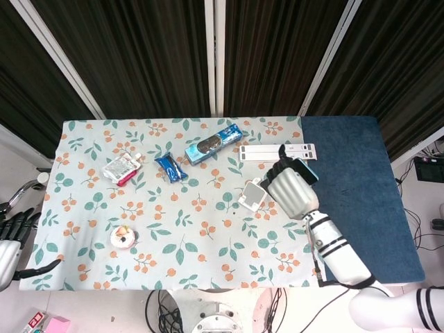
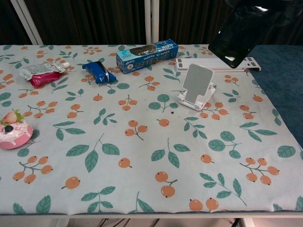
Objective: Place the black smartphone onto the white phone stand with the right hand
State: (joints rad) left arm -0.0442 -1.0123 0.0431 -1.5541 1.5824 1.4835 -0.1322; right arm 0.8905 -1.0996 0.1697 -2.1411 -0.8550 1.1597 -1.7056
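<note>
My right hand (image 1: 291, 189) holds the black smartphone (image 2: 242, 34) up in the air, tilted, above and a little to the right of the white phone stand (image 2: 197, 86). In the head view the hand covers most of the phone, and only its edge (image 1: 307, 170) shows. The stand (image 1: 254, 194) sits on the floral cloth just left of the hand, with nothing on it. In the chest view the hand itself is cut off by the top edge. My left hand (image 1: 15, 239) hangs off the table's left side with its fingers spread and nothing in them.
A white bar (image 2: 215, 64) lies behind the stand. A blue box (image 2: 147, 55), a blue packet (image 2: 98, 72) and a red-and-silver pouch (image 2: 41, 72) lie at the back. A pink cake toy (image 2: 13, 131) sits at the left. Dark blue cloth (image 1: 364, 187) covers the right end.
</note>
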